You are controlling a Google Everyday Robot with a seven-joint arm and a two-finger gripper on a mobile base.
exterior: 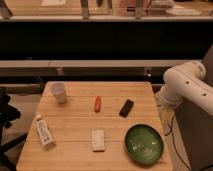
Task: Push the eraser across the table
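Observation:
The eraser (126, 108) is a small flat black block lying at an angle on the right half of the light wooden table (75, 125), just above the green bowl (144, 143). My white arm (187, 85) bends in from the right, beyond the table's right edge. The gripper (163, 104) is at the arm's lower end beside that edge, right of the eraser and apart from it.
A small orange carrot-like thing (97, 103) lies mid-table left of the eraser. A whitish block (98, 140) lies near the front. A white cup (59, 92) stands at the back left, a white bottle (44, 132) lies at the front left. A black chair (6, 120) is at the left.

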